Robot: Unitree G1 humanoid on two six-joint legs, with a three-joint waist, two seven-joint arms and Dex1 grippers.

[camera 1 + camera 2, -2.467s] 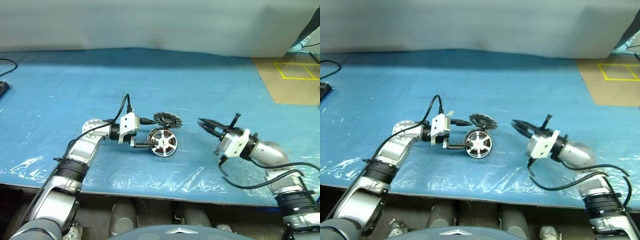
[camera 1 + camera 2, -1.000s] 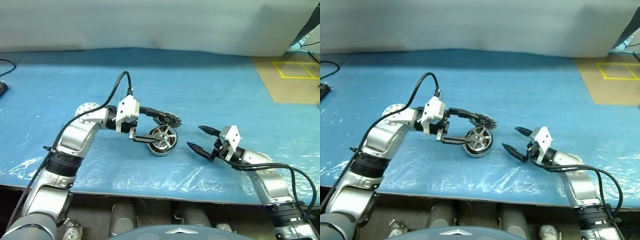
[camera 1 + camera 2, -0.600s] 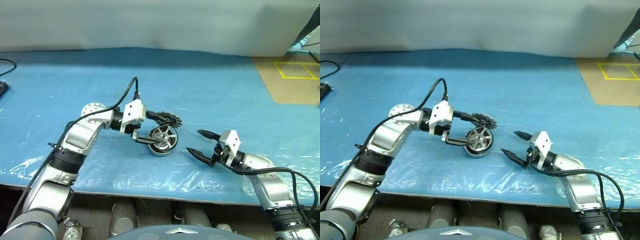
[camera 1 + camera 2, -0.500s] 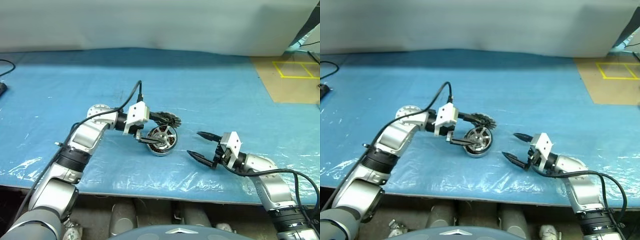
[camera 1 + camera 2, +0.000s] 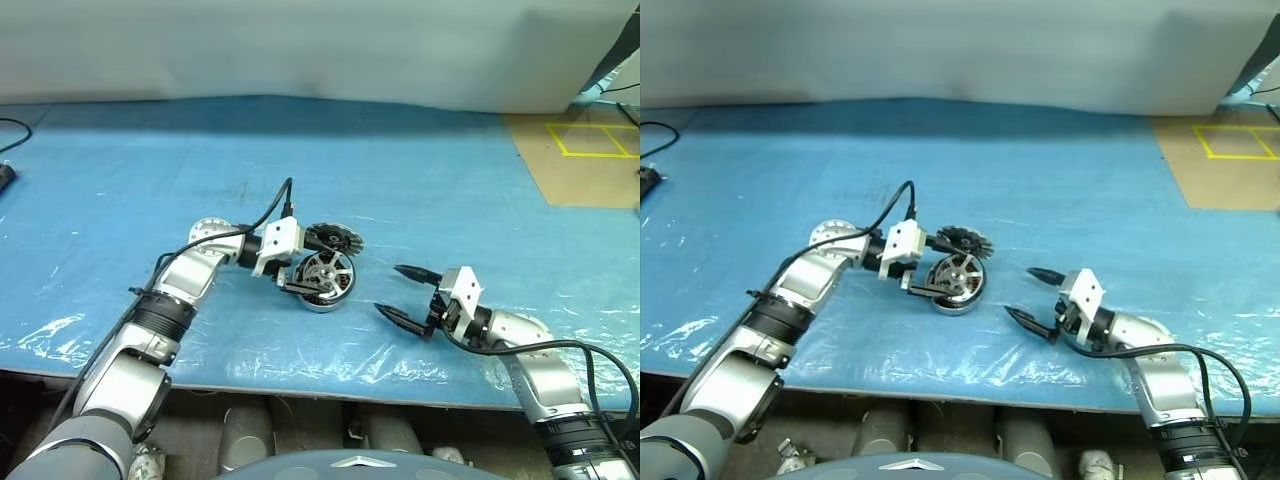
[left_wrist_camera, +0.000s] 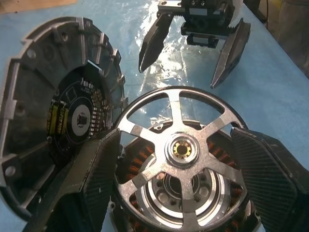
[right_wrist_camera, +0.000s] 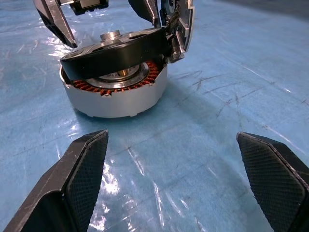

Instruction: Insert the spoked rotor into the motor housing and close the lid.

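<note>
The spoked rotor (image 6: 181, 150) lies tilted on top of the motor housing (image 7: 116, 99), whose copper windings show under the dark rim. The grey finned lid (image 6: 53, 111) stands on edge, leaning against their far side. My left gripper (image 5: 312, 265) is open, with one finger on each side of the rotor's rim; I cannot tell if the fingers touch the rim. My right gripper (image 5: 390, 290) is open and holds nothing, low over the table. It sits a short way to the right of the housing and points at it.
A blue table (image 5: 420, 180) covered in crinkled clear plastic film carries everything. A brown board with yellow tape (image 5: 585, 150) lies at the far right. A dark cable (image 5: 12, 130) lies at the far left edge. The table's front edge runs close below both arms.
My left gripper has shifted a little sideways and straddles the rotor. My right gripper dropped toward the table earlier and has stayed still for the last half second.
</note>
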